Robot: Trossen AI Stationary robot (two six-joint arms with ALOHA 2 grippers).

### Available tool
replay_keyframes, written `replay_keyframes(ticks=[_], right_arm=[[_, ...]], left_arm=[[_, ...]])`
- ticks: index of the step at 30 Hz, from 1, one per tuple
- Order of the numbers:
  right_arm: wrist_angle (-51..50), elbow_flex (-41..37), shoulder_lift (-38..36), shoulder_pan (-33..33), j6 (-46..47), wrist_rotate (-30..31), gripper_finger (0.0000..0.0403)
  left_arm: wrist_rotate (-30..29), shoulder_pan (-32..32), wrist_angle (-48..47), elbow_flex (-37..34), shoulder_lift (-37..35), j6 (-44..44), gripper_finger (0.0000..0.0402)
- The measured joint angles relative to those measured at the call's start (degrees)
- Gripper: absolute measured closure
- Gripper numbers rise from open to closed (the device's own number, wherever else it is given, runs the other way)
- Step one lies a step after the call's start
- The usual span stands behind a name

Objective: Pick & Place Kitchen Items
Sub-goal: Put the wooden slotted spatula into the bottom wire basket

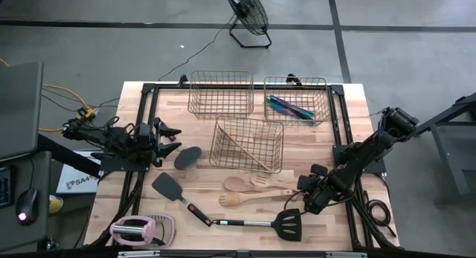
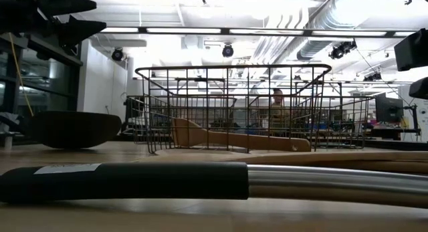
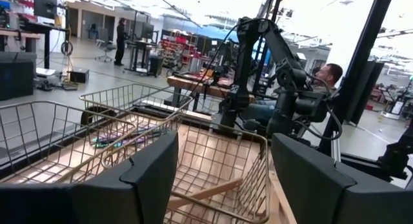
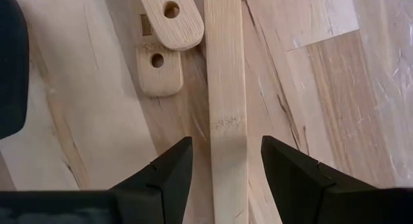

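Three wire baskets [image 1: 248, 142]; fan [image 1: 248, 13] beyond table [image 1: 357, 124].

arms: dark, jointed, cabled | left tool [image 3: 222, 179]: matte black, wedge-shaped fingers | right tool [image 4: 222, 169]: same

The right gripper [image 1: 311, 201] hovers open beside the wooden spoons [image 1: 256, 189]; the left gripper [image 1: 167, 133] waits near a black spoon [image 1: 187, 157].
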Motion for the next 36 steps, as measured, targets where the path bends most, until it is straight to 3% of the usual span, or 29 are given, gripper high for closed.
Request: replay_keyframes(ticks=[24, 36], right_arm=[[1.0, 0.3, 4.6, -3.9, -3.9, -6.0, 0.0226], [1.1, 0.2, 4.7, -3.9, -2.5, -7.1, 0.0309]], left_arm=[[-0.1, 0.0, -0.7, 0.0, 0.0, 0.0, 0.0158], [-0.1, 0.0, -2.6, 0.1, 0.0, -0.5, 0.0158]])
